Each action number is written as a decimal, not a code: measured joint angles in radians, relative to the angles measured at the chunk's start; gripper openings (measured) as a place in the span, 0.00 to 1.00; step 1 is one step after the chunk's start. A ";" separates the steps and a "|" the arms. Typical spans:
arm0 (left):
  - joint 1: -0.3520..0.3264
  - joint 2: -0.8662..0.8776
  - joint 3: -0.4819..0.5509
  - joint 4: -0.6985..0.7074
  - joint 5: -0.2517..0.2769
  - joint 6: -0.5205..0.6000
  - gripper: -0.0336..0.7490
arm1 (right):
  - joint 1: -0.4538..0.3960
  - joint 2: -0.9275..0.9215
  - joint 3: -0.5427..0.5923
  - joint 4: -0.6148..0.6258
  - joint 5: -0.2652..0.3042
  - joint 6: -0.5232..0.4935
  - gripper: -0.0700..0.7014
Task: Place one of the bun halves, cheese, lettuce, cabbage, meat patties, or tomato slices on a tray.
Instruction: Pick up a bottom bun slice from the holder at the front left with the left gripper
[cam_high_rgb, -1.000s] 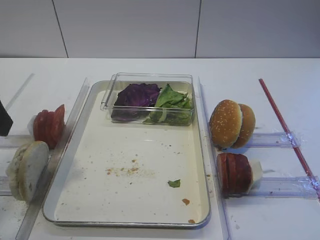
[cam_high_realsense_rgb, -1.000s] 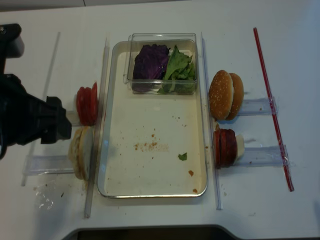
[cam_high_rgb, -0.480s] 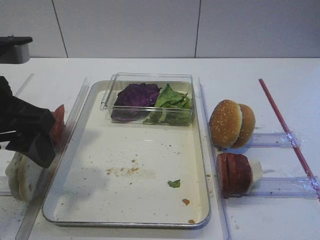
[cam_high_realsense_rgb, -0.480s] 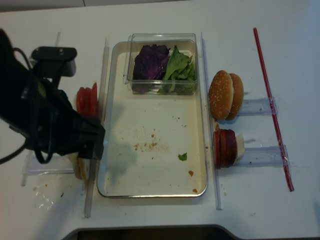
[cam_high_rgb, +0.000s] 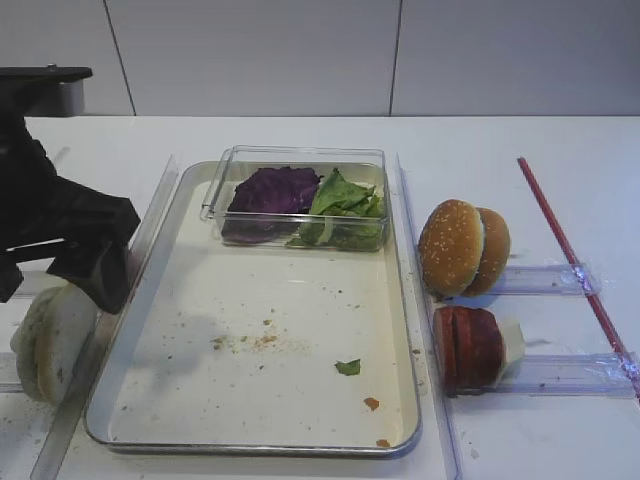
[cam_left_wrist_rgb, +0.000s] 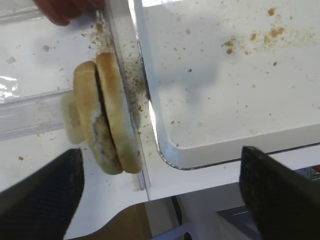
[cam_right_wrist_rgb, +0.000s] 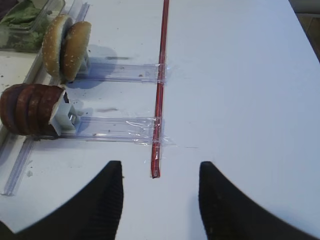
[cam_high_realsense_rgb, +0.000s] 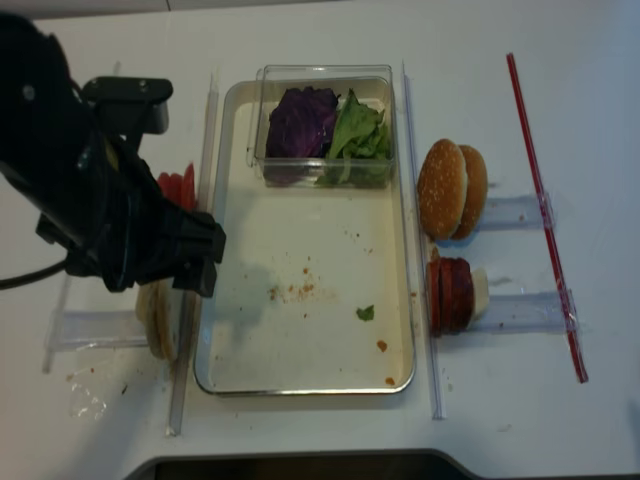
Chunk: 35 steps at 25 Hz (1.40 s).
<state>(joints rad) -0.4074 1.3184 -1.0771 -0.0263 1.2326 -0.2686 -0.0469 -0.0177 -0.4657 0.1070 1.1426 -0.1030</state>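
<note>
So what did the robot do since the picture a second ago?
The left arm came in from the left side and now hangs over the pale buns beside the tray, its left hand open and holding nothing. It now hides the tomato slices in the front view. The buns, tray, salad box and the right hand stayed where they were.

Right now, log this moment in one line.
left pincer: open, above pale bun halves | right pincer: open, idle | tray: no bun
</note>
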 joint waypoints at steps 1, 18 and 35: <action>0.000 0.008 0.000 -0.002 0.000 -0.002 0.80 | 0.000 0.000 0.000 0.000 0.000 0.000 0.59; -0.005 0.094 -0.005 -0.035 -0.004 -0.002 0.66 | 0.000 0.000 0.000 0.000 0.000 0.000 0.59; -0.007 0.127 -0.006 0.016 -0.006 -0.025 0.65 | 0.000 0.000 0.000 0.000 0.000 0.000 0.59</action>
<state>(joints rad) -0.4148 1.4455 -1.0832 -0.0101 1.2269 -0.2932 -0.0469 -0.0177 -0.4657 0.1070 1.1426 -0.1030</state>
